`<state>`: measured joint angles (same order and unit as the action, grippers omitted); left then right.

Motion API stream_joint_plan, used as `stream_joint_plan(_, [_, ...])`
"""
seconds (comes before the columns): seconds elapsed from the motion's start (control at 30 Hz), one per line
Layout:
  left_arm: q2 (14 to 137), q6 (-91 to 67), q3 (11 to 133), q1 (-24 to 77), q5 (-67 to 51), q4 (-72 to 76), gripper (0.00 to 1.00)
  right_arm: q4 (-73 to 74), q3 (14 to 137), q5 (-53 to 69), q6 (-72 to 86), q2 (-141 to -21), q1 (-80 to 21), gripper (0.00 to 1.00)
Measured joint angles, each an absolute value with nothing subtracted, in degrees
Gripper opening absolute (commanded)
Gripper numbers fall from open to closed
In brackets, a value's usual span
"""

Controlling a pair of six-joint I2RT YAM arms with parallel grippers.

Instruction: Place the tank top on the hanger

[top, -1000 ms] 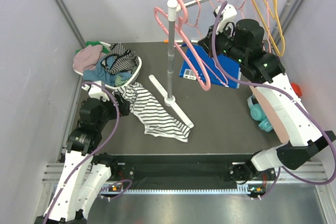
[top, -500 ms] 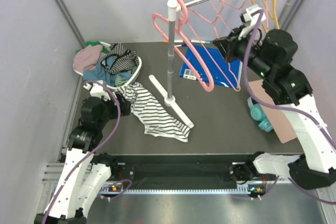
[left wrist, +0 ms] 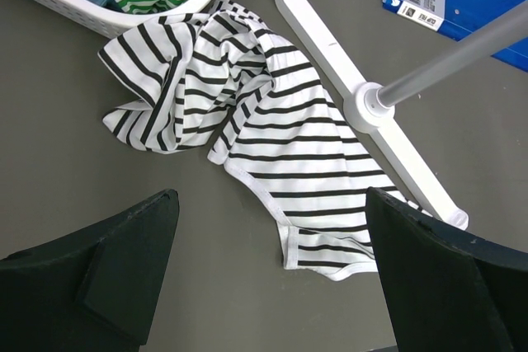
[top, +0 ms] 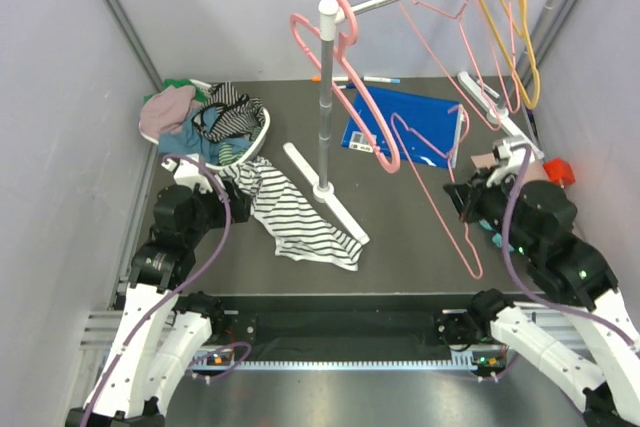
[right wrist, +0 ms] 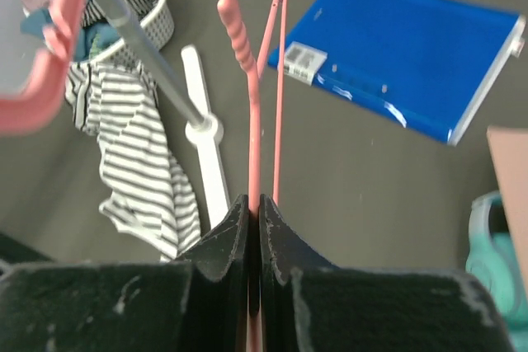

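The white, black-striped tank top (top: 290,212) lies crumpled on the dark table between the basket and the rack's foot. It also shows in the left wrist view (left wrist: 272,121) and the right wrist view (right wrist: 140,154). My left gripper (top: 228,199) hovers well above the table by its near left edge, open and empty (left wrist: 272,286). My right gripper (top: 468,202) is shut on the thin pink hanger (top: 440,182), which hangs free of the rail over the table's right side. The right wrist view shows the jaws closed on its wire (right wrist: 252,105).
A white basket (top: 262,132) of clothes sits at the back left. The white rack pole (top: 325,97) and foot (left wrist: 371,113) stand mid-table. A thick pink hanger (top: 350,87) and a yellow hanger (top: 510,37) hang on the rail. A blue folder (top: 420,127) lies behind.
My right arm has taken the thin pink hanger off the rail and carried it down and toward the near right. The left arm and the tank top have not moved.
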<state>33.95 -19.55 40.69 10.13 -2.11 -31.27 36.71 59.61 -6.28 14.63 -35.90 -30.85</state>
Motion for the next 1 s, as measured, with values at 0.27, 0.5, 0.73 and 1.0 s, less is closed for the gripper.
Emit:
stream_joint_plan(0.27, [36.0, -21.2, 40.7, 10.2, 1.0, -31.5, 0.99, 50.9, 58.7, -0.8, 18.2, -24.6, -30.9, 0.0])
stream_joint_plan(0.5, [36.1, -27.4, 40.5, 10.2, 4.9, -31.3, 0.98, 59.5, 63.5, 10.8, 16.9, -23.4, -30.8, 0.0])
stream_joint_plan(0.73, [34.8, -32.2, 35.1, 10.2, 6.5, -27.5, 0.96, 66.7, 70.6, 22.0, 11.6, -24.1, -29.9, 0.0])
stream_joint_plan(1.0, [37.9, -32.7, 27.1, 11.5, 4.8, -21.8, 0.95, 68.6, 75.1, 32.7, 6.7, -26.1, -27.3, 0.0])
